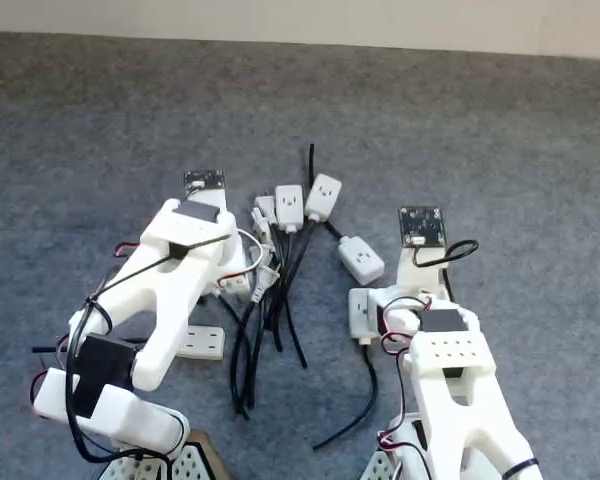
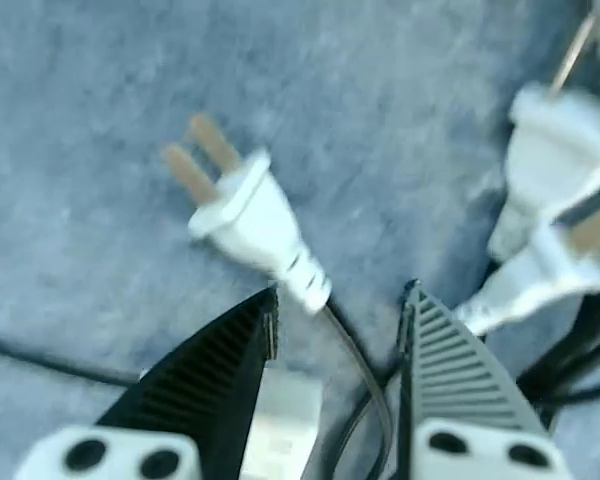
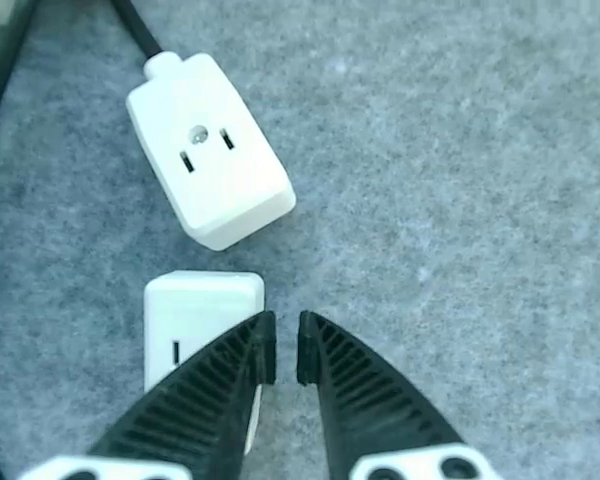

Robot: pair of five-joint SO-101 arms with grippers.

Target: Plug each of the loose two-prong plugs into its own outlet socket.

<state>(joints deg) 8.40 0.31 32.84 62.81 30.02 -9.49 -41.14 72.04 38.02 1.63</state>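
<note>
The grey, felt-like table (image 1: 540, 150) lies open beyond both arms. The left gripper (image 2: 340, 300) is about half open and holds nothing. A white moulded two-prong plug (image 2: 250, 215) lies just ahead of its ribbed black fingers (image 2: 220, 360), and the plug's cord (image 2: 365, 370) passes between them. The right gripper (image 3: 285, 345) is almost pressed together and empty. A boxy white outlet socket (image 3: 208, 150) lies ahead of it, and a second socket (image 3: 195, 310) sits just beside it.
</note>
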